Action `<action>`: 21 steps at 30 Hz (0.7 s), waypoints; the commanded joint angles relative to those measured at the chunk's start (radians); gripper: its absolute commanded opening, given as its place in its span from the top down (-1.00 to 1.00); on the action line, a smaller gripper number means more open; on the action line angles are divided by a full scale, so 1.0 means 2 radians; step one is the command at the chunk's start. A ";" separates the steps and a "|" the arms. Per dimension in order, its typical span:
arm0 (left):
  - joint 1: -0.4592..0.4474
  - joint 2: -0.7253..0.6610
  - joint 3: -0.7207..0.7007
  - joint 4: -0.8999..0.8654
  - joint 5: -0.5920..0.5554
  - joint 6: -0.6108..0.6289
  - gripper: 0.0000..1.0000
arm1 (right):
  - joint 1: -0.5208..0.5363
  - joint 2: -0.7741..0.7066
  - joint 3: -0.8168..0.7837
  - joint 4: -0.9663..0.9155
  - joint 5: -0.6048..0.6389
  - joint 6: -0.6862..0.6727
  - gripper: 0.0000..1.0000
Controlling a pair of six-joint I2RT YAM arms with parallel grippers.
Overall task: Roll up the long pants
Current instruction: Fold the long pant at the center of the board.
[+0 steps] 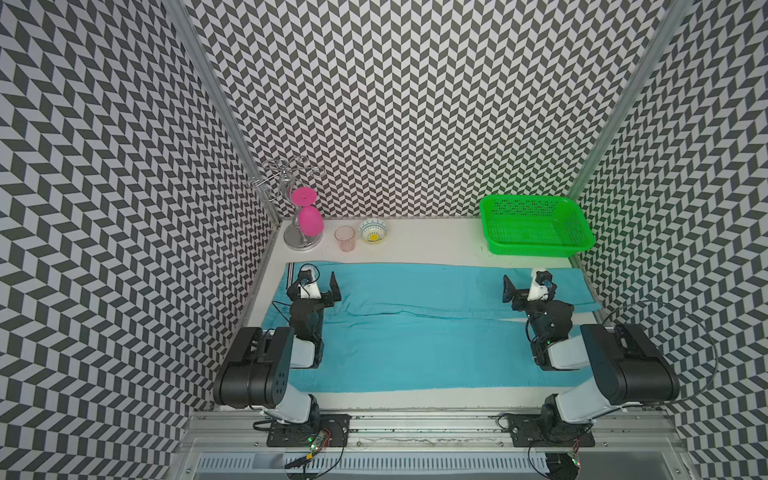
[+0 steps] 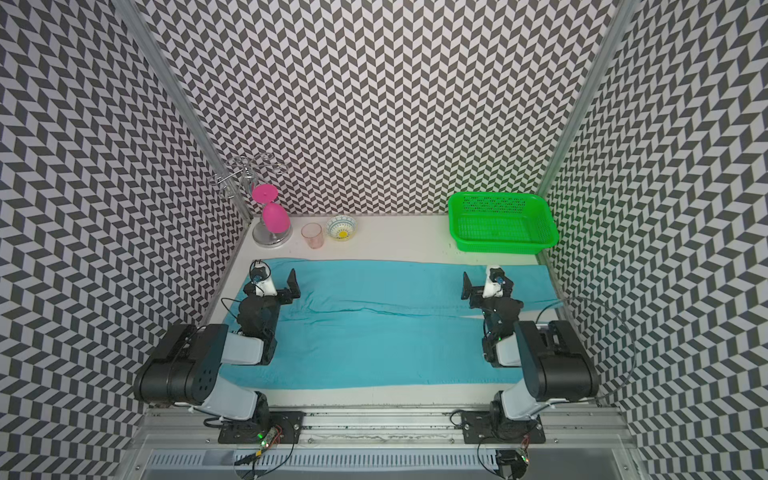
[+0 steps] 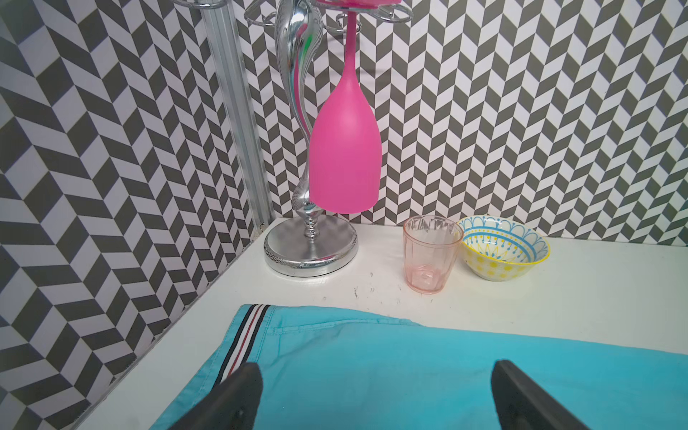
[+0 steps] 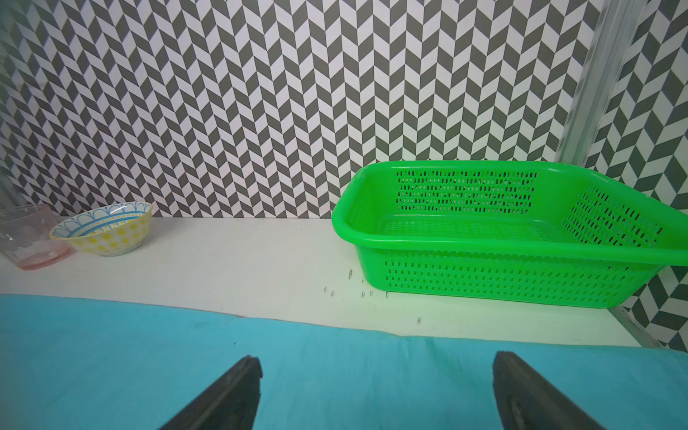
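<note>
white table inside chevron walls bears the long pants flat; left tool and right tool gape empty.

Light is bright, even and diffuse, apparently from overhead. Shadows are faint and soft; the green basket throws a green tint on the white table. The chrome stand carries sharp glare streaks. Both top views bend the wall pattern at their edges. In the right wrist view the pink tumbler at the frame edge smears out of focus.
</note>
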 commanded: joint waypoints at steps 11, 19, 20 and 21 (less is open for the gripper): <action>-0.002 0.006 0.008 -0.005 -0.007 0.000 -1.00 | 0.003 0.007 0.001 0.017 -0.006 -0.004 -0.99; -0.002 0.005 0.007 -0.005 -0.006 0.000 -1.00 | 0.003 0.007 0.001 0.017 0.002 -0.001 -0.99; -0.002 0.004 0.007 -0.004 -0.007 0.001 -1.00 | 0.003 0.006 0.001 0.017 0.011 0.003 -0.99; -0.003 0.003 0.004 0.002 -0.005 0.003 -1.00 | 0.003 0.005 0.001 0.023 0.020 0.008 -0.99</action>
